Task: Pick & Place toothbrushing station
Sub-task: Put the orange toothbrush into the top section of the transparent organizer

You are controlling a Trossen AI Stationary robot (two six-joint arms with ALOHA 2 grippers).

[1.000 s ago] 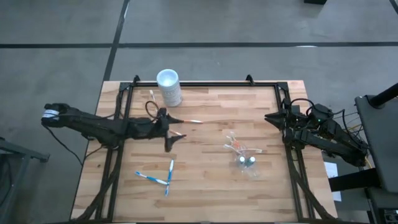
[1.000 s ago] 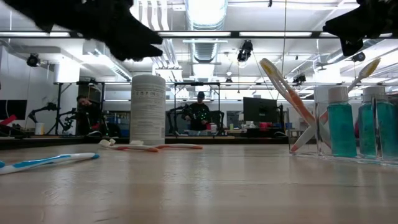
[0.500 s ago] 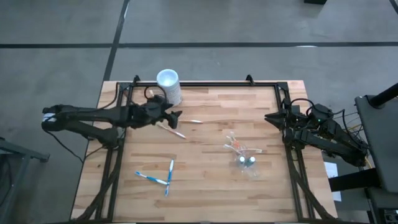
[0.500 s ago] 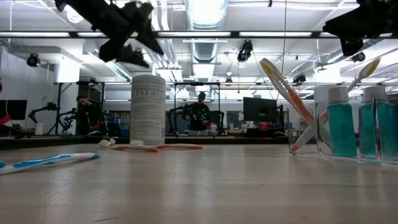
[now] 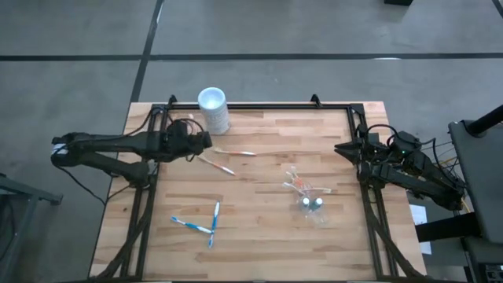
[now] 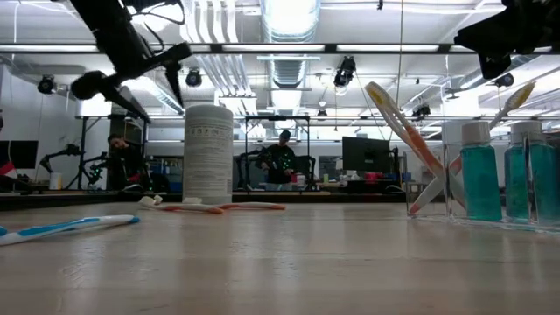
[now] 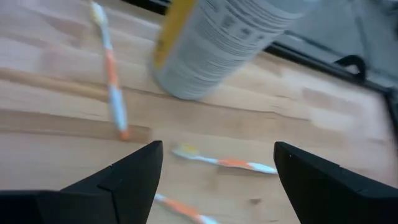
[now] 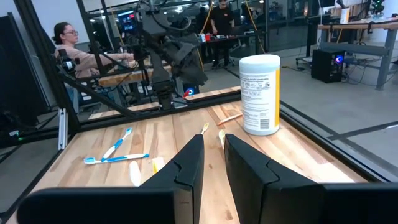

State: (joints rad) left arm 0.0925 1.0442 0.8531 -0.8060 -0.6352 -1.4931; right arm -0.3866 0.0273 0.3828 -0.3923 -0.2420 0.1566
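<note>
The toothbrushing station, a clear plastic cup (image 5: pixel 312 203), stands at the table's right middle. It holds small teal white-capped bottles (image 6: pixel 479 179), and orange-and-white toothbrushes (image 6: pixel 404 129) lean out of it. More orange-and-white toothbrushes (image 5: pixel 236 152) (image 7: pixel 219 161) lie flat near the far left. Two blue-and-white ones (image 5: pixel 196 226) lie near the front left. My left gripper (image 5: pixel 206 140) (image 7: pixel 217 145) hovers open and holds nothing, above the table beside the white wipes canister. My right gripper (image 5: pixel 339 147) (image 8: pixel 213 140) waits shut at the right edge.
The tall opaque white wipes canister stands upright at the far left, close in front of my left gripper. A black frame rail (image 5: pixel 259 106) runs along the table's far edge. People sit at desks in the room beyond the table.
My left gripper has drawn back from the loose orange-and-white toothbrush toward the table's far-left corner and the white wipes canister. It has sunk a little and rolled about its own axis. It stays open, and the toothbrushes lie where they were.
</note>
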